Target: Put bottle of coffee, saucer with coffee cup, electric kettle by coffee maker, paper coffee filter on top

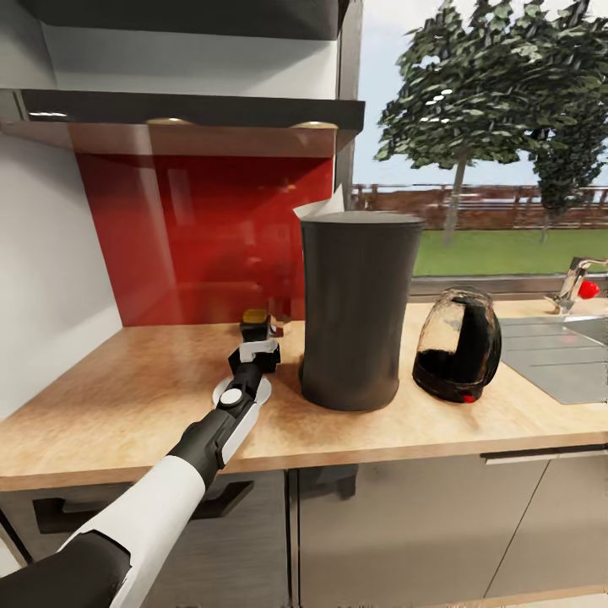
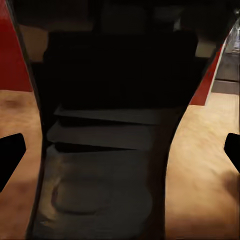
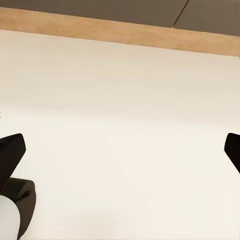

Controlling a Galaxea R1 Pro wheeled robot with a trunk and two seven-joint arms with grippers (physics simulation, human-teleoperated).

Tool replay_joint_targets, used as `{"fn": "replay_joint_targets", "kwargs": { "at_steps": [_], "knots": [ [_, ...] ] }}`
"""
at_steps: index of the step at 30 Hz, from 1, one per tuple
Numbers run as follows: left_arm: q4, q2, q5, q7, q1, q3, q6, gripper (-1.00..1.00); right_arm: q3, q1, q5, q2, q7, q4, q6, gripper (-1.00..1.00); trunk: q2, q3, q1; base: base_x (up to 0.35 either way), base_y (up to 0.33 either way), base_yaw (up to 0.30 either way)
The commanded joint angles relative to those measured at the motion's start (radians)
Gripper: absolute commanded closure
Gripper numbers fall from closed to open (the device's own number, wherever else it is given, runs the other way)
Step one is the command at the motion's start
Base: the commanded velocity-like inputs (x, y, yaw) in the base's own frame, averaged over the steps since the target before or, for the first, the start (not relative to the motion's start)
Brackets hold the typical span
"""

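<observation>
Your left arm reaches over the wooden countertop (image 1: 127, 397) toward the coffee maker (image 1: 359, 308).

Left gripper (image 1: 256, 348) hovers above a white saucer (image 1: 257, 390) just beside the tall, dark grey coffee maker; in the left wrist view its fingertips (image 2: 11, 152) sit wide apart. A white paper filter (image 1: 325, 205) peeks up behind the maker's rim. On its other side stands the glossy black electric kettle (image 1: 458, 344) (red button low on its base), near the sink (image 1: 561, 355). Right gripper (image 3: 120, 150) is spread too, over a pale floor.
</observation>
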Motion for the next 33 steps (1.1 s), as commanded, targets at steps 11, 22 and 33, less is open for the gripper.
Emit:
{"fn": "replay_joint_targets", "kwargs": {
  "at_steps": [11, 22, 33],
  "knots": [
    [0.001, 0.001, 0.011, 0.007, -0.001, -0.007, -0.006, -1.00, -0.007, 0.000, 0.011, 0.001, 0.005, -0.001, -0.006, -1.00, -0.001, -0.001, 0.000, -0.111, 0.000, 0.000],
    [0.001, 0.001, 0.011, 0.007, -0.001, -0.007, -0.007, -1.00, -0.007, 0.000, 0.011, 0.001, 0.005, -0.001, -0.006, -1.00, -0.001, -0.001, 0.000, -0.208, 0.000, 0.000],
    [0.000, 0.001, 0.011, 0.007, -0.001, -0.007, -0.007, -1.00, -0.007, 0.000, 0.012, 0.001, 0.005, 0.000, -0.006, -1.00, -0.001, -0.001, 0.000, -0.156, 0.000, 0.000]
  ]
}}
